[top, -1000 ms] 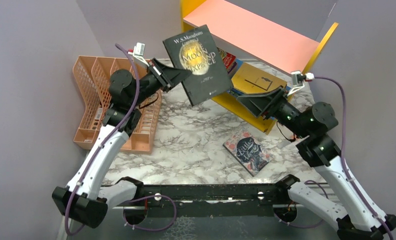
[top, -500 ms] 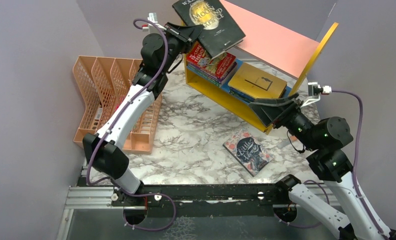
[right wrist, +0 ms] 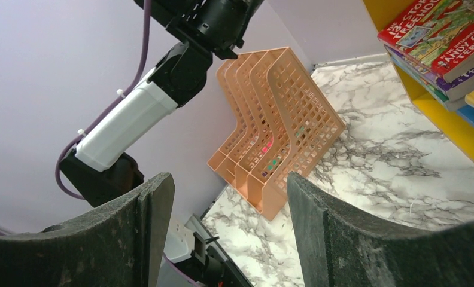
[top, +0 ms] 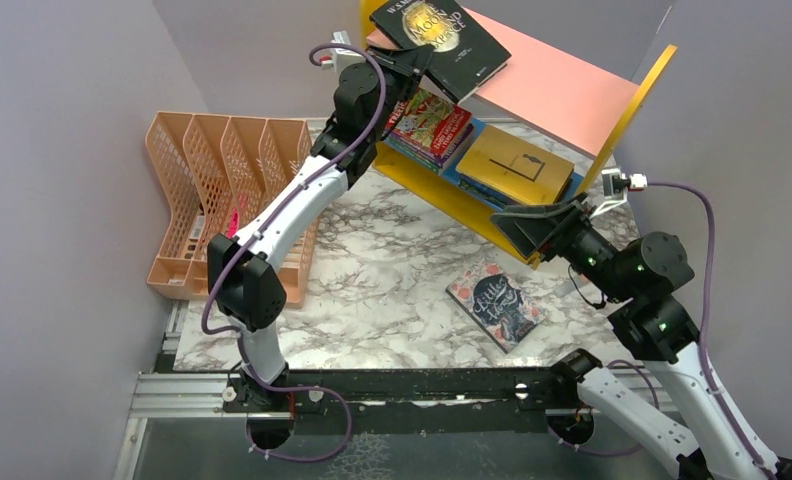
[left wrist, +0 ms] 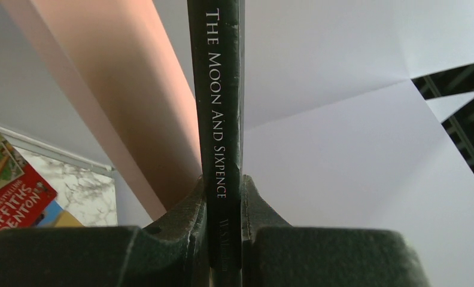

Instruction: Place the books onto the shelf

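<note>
The left hand [top: 404, 68] has risen toward the upper centre, clamped on the dark book [top: 442, 35] by its spine, above the pink top of the shelf [top: 562, 90]. Released here, the book may tip off the board's edge. The left arm [top: 292, 200] extends fully; the right hand [top: 532, 225] waits, spread apart.

"THE MOON AND SIXPENCE" on the dark spine [left wrist: 218, 119]; "GRIFFITHS" on the red cover [left wrist: 12, 202]

Dark green-gold book [top: 442, 40], pink shelf top [top: 562, 80], peach mesh rack [top: 197, 180], grey-veined marble table [top: 392, 270]
</note>
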Robot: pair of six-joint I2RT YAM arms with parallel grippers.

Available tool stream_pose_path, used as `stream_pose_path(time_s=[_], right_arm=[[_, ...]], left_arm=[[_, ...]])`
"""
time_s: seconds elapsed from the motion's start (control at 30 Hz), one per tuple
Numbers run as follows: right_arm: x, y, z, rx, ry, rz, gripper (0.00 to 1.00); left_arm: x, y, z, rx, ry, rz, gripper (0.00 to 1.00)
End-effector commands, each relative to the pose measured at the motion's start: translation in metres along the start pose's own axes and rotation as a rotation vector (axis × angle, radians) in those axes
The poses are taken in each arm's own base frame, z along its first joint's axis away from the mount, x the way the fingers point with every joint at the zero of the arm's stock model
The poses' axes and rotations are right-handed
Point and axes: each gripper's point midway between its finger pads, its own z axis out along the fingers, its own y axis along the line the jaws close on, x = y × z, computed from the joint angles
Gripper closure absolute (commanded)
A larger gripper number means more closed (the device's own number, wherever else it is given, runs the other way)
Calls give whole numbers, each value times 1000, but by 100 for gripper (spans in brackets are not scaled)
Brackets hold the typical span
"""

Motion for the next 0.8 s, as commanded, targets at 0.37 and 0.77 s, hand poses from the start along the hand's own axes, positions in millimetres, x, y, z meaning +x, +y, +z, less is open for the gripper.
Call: stream_pose_path(time_s=[0.37, 0.77], right_arm=[[10, -4, -6, 16, 40, 10, 26], [15, -12, -6, 47, 50, 8, 26]], left_arm=[[-38, -22, 29, -3, -204, 60, 62], [-42, -18, 18, -124, -144, 406, 39]])
